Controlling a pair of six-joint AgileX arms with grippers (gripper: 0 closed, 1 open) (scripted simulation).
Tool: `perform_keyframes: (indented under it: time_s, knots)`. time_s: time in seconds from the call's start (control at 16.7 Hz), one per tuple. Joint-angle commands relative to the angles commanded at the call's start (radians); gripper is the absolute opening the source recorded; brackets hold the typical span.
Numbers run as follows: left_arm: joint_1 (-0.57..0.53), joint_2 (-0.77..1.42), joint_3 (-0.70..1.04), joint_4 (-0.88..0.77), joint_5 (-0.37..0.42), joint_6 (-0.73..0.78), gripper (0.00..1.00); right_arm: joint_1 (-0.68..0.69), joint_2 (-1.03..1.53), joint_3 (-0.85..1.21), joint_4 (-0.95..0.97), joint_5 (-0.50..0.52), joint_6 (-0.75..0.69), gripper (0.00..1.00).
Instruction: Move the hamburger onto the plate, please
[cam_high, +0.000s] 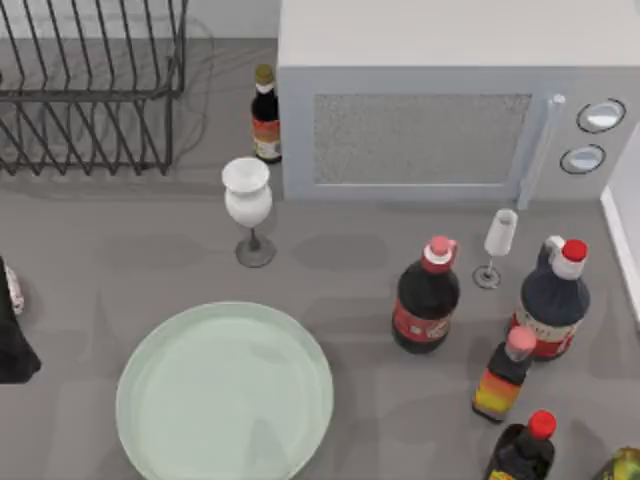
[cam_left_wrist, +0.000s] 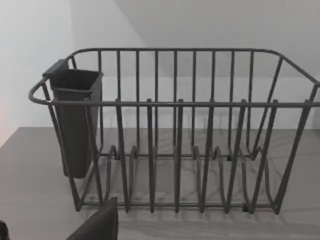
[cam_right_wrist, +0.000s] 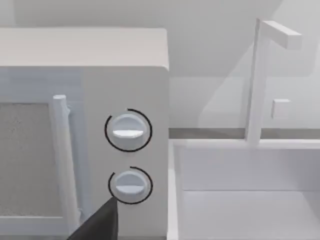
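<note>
You are looking at a pale mint-green plate (cam_high: 225, 392) lying on a grey desk (cam_high: 340, 270), beside a white goblet (cam_high: 247, 205), red-capped dark bottles (cam_high: 552, 300) and a dark-grey wire rack (cam_left_wrist: 175, 130).

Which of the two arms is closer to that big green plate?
Left. The left arm sits at the top view's left edge, just beside the plate; the right arm faces the microwave knobs, probably farther right.
</note>
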Motion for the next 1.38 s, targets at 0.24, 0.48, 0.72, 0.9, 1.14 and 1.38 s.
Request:
perform_keyframes:
  time_s: [0.24,0.48,0.72,0.9,1.14,1.38]
  knots:
    - [0.002,0.018,0.028,-0.021,0.002,0.023,1.00,0.000,0.000,0.000,0.000,0.000,0.000,1.00]
    - [0.016,0.172,0.182,-0.133,0.006,0.144,1.00,0.000,0.000,0.000,0.000,0.000,0.000,1.00]
    - [0.043,0.485,0.403,-0.304,0.004,0.316,1.00,0.000,0.000,0.000,0.000,0.000,0.000,1.00]
    - [0.065,0.787,0.576,-0.449,0.001,0.456,1.00,0.000,0.000,0.000,0.000,0.000,0.000,1.00]
    - [0.089,1.206,0.794,-0.641,-0.003,0.637,1.00,0.000,0.000,0.000,0.000,0.000,0.000,1.00]
    - [0.112,1.549,1.005,-0.809,-0.004,0.803,1.00,0.000,0.000,0.000,0.000,0.000,0.000,1.00]
